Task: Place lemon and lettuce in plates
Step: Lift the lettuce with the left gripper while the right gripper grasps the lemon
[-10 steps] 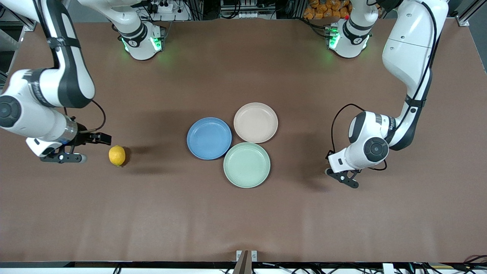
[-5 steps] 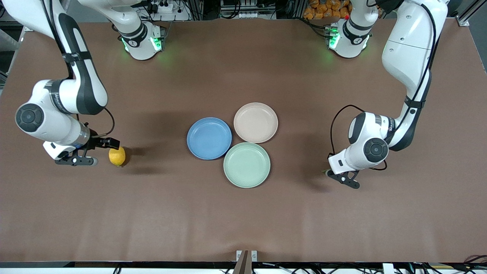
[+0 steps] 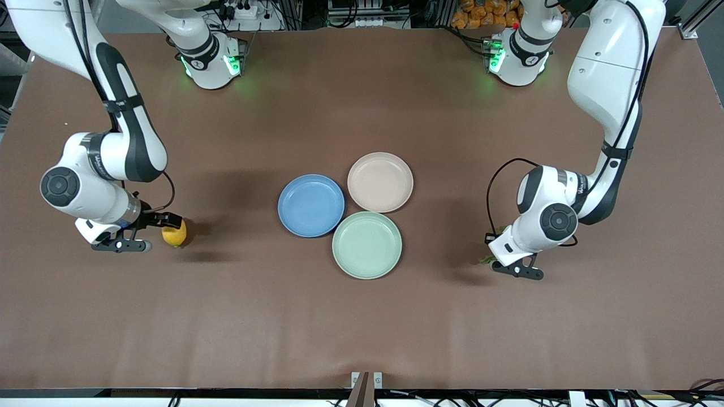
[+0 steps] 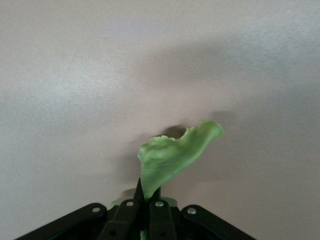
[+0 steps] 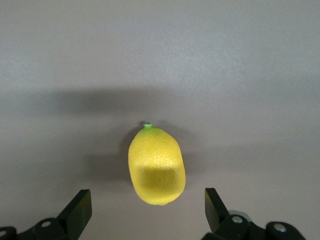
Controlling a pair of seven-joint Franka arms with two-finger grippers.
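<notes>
Left gripper [image 4: 145, 212] pinches the lettuce [image 4: 175, 155]; right gripper [image 5: 145, 210], fingers spread wide, comes down to the lemon [image 5: 156, 165].

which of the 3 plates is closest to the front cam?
The mint-green plate. It lies lowest in the front view, nearer than the blue plate and the beige-pink plate.

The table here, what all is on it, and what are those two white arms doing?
lemon: one, yellow, on the table toward the right arm's end.
lettuce: one, green, pinched in the left gripper.
plates: three touching in mid-table; blue, beige-pink, mint-green nearest the front camera; nothing in them.
table: one, brown.
right gripper: open, fingers still above the lemon.
left gripper: shut on the lettuce, toward the left arm's end.
</notes>
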